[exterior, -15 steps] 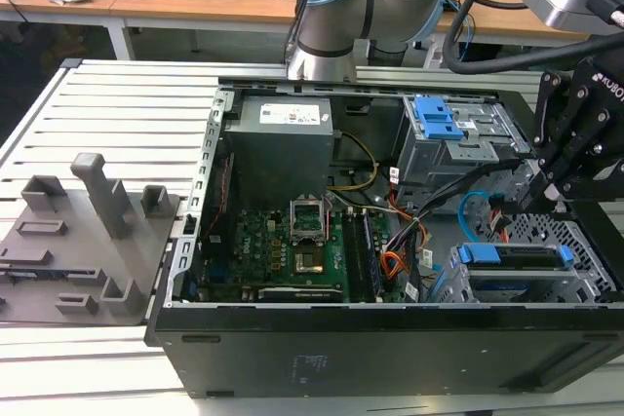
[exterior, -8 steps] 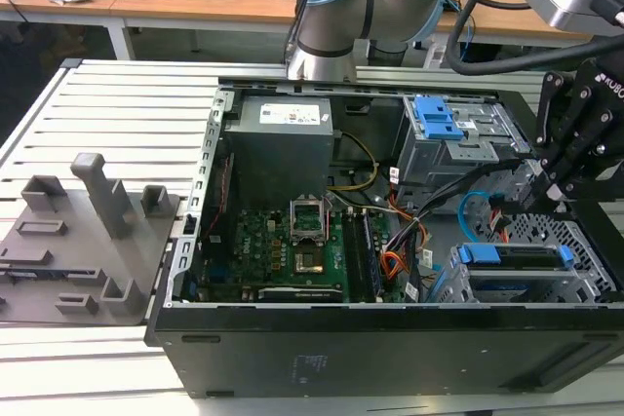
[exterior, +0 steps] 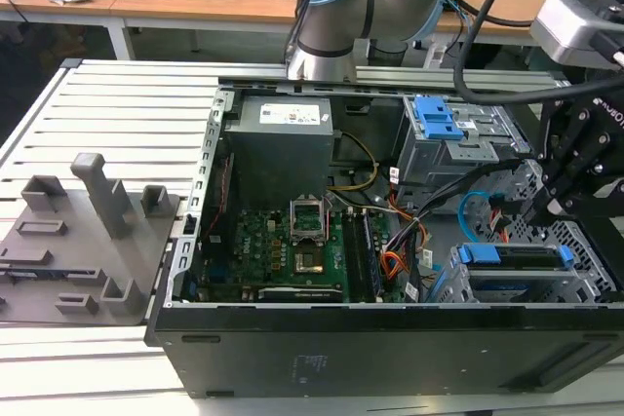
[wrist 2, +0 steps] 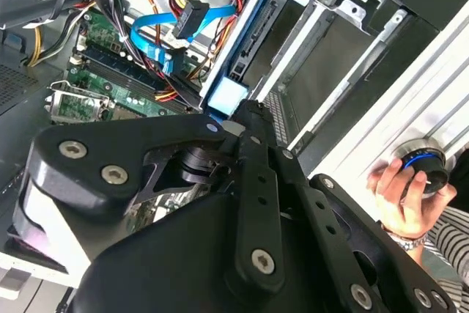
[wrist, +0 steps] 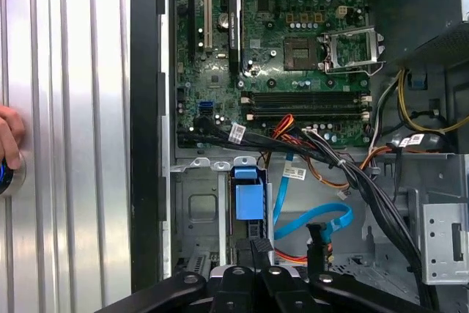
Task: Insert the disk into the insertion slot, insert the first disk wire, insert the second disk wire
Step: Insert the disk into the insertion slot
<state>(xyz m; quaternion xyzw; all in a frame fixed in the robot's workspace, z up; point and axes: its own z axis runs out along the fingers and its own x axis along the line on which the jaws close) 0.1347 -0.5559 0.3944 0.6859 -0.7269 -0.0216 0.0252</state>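
Robot's closed hand [wrist: 258, 247] is hovering just above the blue-framed disk [exterior: 512, 256], sitting in the slot [exterior: 588, 270] at four o'clock in the computer case [exterior: 390, 348] in the exterior view

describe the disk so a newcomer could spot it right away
In the open black computer case, look to the near corner on the exterior view's right, where a perforated silver cage stands. The disk sits in it, framed in bright blue, unlike the grey bay with blue latches farther back.
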